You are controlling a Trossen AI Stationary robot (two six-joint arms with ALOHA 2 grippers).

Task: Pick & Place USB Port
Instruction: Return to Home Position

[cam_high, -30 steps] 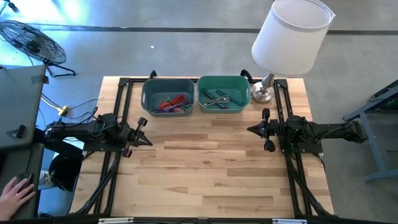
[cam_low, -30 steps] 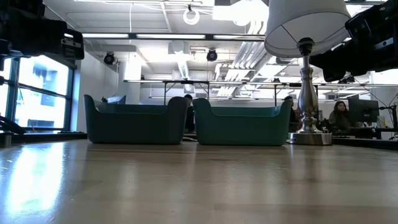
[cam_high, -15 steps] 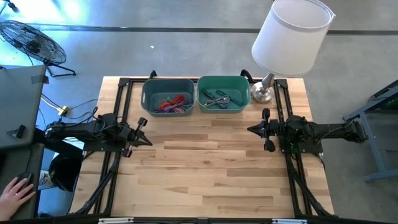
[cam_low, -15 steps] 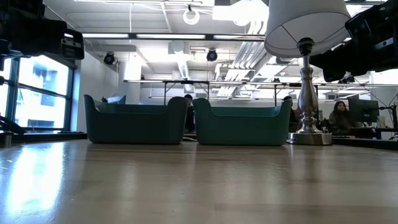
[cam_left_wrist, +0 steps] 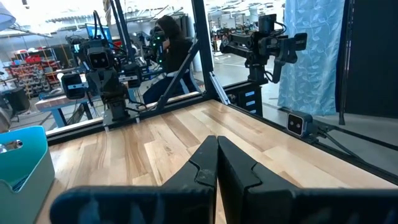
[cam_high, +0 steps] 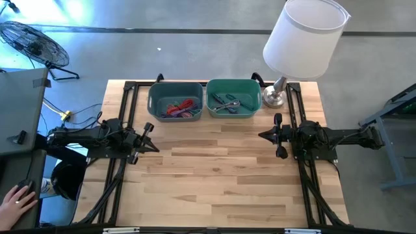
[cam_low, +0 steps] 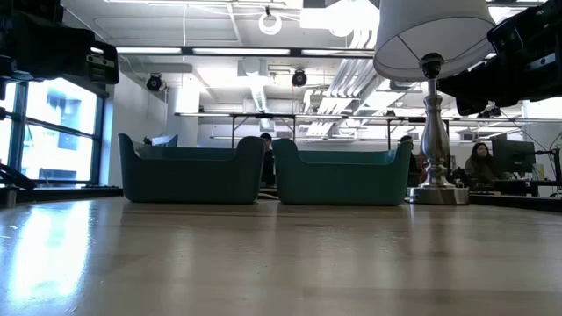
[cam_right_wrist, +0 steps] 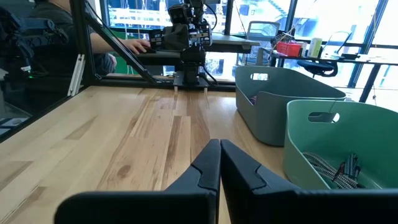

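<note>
- In the low view, the walls of the blue bin (cam_low: 191,174) and the green bin (cam_low: 341,175) hide whatever lies inside them.
- From above, the cables (cam_high: 179,108) in the blue bin form one tangle that we cannot separate. Those in the green bin are too small for us to tell apart.
- The lamp (cam_high: 303,39) hides most of its own stem under its shade in the high view.
- The low view's edges cut off the left arm (cam_low: 53,48) and the right arm (cam_low: 518,53).
- A person's hand (cam_high: 16,198) is cut off at the high view's edge.
</note>
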